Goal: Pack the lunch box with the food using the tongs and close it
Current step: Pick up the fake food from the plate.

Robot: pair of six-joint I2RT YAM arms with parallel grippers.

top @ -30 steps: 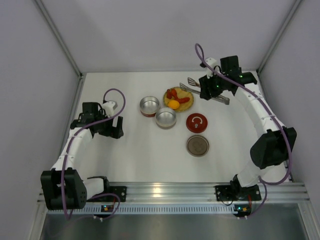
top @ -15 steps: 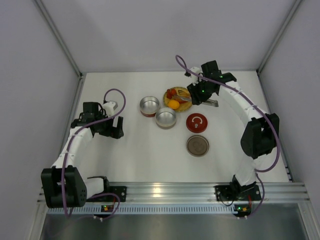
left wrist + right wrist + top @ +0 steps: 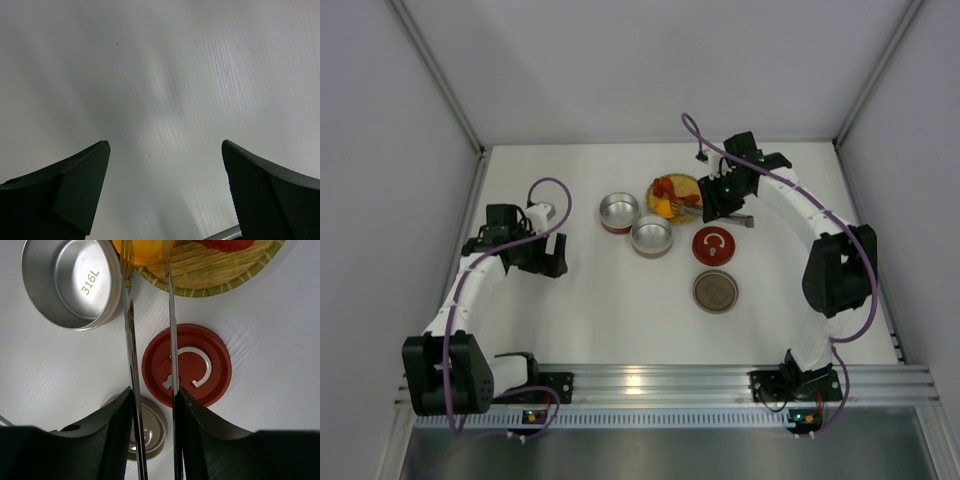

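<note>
My right gripper (image 3: 152, 392) is shut on the tongs (image 3: 131, 340), both silver arms pinched between its black fingers (image 3: 200, 435). The tong tips straddle the orange-yellow ball (image 3: 145, 252) on the woven plate (image 3: 220, 275), next to glossy red pieces (image 3: 225, 244). From above, this right gripper (image 3: 717, 195) hovers at the plate's right edge, the ball (image 3: 665, 206) just left of it. Two open steel tins (image 3: 618, 212) (image 3: 651, 236) of the lunch box stand left of the plate. My left gripper (image 3: 165, 145) is open over bare table.
A red lid (image 3: 713, 245) with a metal ring lies right of the tins, and a brown lid (image 3: 715, 291) lies in front of it. White walls close in the table on three sides. The left gripper (image 3: 552, 255) hangs at the table's left.
The right arm swung left from the back right, carrying the tongs over the plate to the orange ball, and its jaws squeezed the tongs narrower. The left arm stayed still.
</note>
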